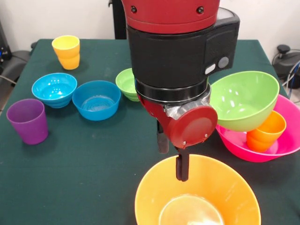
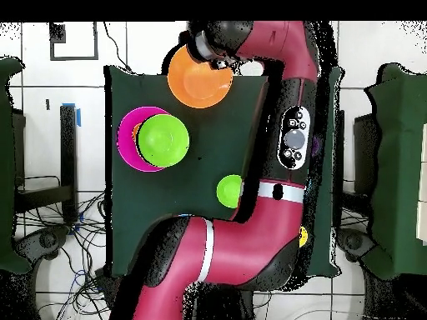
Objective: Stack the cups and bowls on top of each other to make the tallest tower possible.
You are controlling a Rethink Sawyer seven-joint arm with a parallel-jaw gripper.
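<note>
gripper: [image 1: 174, 154] centre of the front view, hanging off the red wrist; overhead it sits at top centre over the same bowl's rim.
fingers: one dark finger [image 1: 182, 168] hangs well above the large orange bowl, a second shows to its left. They are well above the rim, open, not pinching it.
large orange bowl: [image 1: 220, 192] bottom centre-right of the front view, open side up, cut off by the bottom edge. Can't tell whether it is resting on the green cloth or lifted.
tower so far: large pink bowl [image 1: 281, 145] at the right edge as base, orange cup [image 1: 268, 131] upright inside it, medium green bowl [image 1: 243, 99] tilted on the cup, mouth leaning toward the camera.
key relation: tower lies right and slightly up-frame from the gripper in the front view, close by. Bowls are round, so no long axis to align; what counts is the fingers' place above the orange bowl's near edge, leaving the bowl's bulk on the far side of the fingers.
loose pieces: yellow cup [image 1: 66, 51] upper left, cyan bowl [image 1: 54, 89] and blue bowl [image 1: 96, 99] centre left, purple cup [image 1: 28, 121] at left edge, small green bowl [image 1: 126, 83] half hidden behind the arm.
risk: tilted green bowl is a poor seat; the next piece may slide.
</note>
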